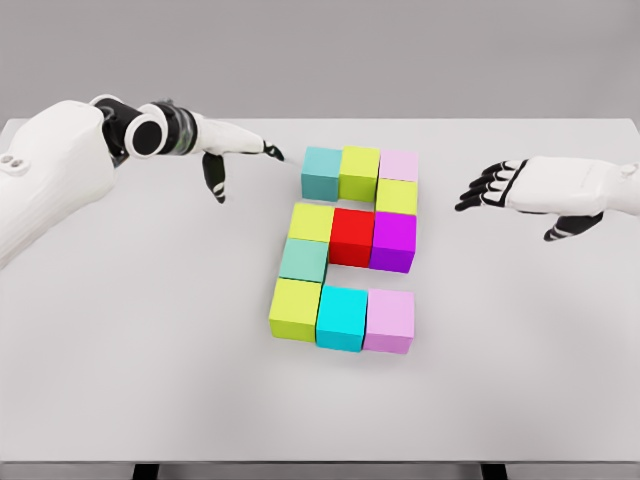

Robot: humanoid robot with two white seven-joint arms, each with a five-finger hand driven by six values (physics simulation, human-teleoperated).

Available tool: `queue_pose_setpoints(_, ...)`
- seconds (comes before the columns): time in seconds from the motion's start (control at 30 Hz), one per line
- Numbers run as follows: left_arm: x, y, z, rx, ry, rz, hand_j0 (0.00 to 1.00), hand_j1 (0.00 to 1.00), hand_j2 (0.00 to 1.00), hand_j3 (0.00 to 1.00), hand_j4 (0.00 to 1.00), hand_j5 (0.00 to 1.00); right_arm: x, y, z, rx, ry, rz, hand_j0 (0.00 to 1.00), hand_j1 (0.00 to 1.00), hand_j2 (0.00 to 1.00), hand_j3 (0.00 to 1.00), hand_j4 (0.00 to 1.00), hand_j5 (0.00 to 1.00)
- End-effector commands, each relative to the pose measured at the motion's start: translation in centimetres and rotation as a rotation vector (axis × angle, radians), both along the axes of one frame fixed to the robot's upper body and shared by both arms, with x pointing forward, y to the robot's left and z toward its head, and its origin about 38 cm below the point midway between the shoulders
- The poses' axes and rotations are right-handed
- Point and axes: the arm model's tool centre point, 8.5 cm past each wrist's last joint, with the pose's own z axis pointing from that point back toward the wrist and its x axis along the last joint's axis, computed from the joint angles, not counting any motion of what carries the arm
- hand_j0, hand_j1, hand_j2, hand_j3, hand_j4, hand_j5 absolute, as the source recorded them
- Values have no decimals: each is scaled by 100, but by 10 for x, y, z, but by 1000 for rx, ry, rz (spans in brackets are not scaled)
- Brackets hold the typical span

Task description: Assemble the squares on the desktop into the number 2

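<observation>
Matte, candy-coloured cubes sit bunched in the middle of a smooth white table (150, 400), and they read as a blocky figure 2. Top row, left to right: a teal cube (322, 171), an olive-yellow cube (359, 172), a pale pink cube (399, 165). Just below the pink one, down the right side, there's a yellow-green cube (397, 196). The middle row runs a yellow cube (311, 221), a glossy red cube (352, 236) and a vivid purple cube (393, 241), all packed face to face. On the left, a sea-green cube (303, 260) drops down to the bottom row: a lime cube (295, 308), a bright cyan cube (341, 317) and a lilac cube (390, 320). Crisp edges all round, flat faces, soft shadows underneath, and only a slight stagger between neighbours.

Now the arms, both smooth white shell with black joints. The left hand (228, 150) hovers above the table just left of the teal cube, its dark-tipped fingers (270, 152) stretched out towards the cube, thumb hanging down, holding nothing. Over on the far side, the right hand (520, 186) floats well clear of the blocks, palm side-on, black fingers loosely fanned and gently curled, and it's empty too. Neither hand touches a cube.
</observation>
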Motion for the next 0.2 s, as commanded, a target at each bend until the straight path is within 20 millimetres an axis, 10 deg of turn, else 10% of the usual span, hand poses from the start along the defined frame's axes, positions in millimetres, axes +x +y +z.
queue_pose_setpoints(0.0, 1, 10, 1, -3, 2, 22, 100, 100, 100, 100, 100, 100, 0, 0, 1, 4, 0, -3, 100, 100, 100, 100, 100, 100)
queue_pose_setpoints(0.17, 1, 12, 0, -2, 3, 28, 100, 100, 100, 100, 100, 100, 0, 0, 1, 4, 1, -3, 100, 100, 100, 100, 100, 100)
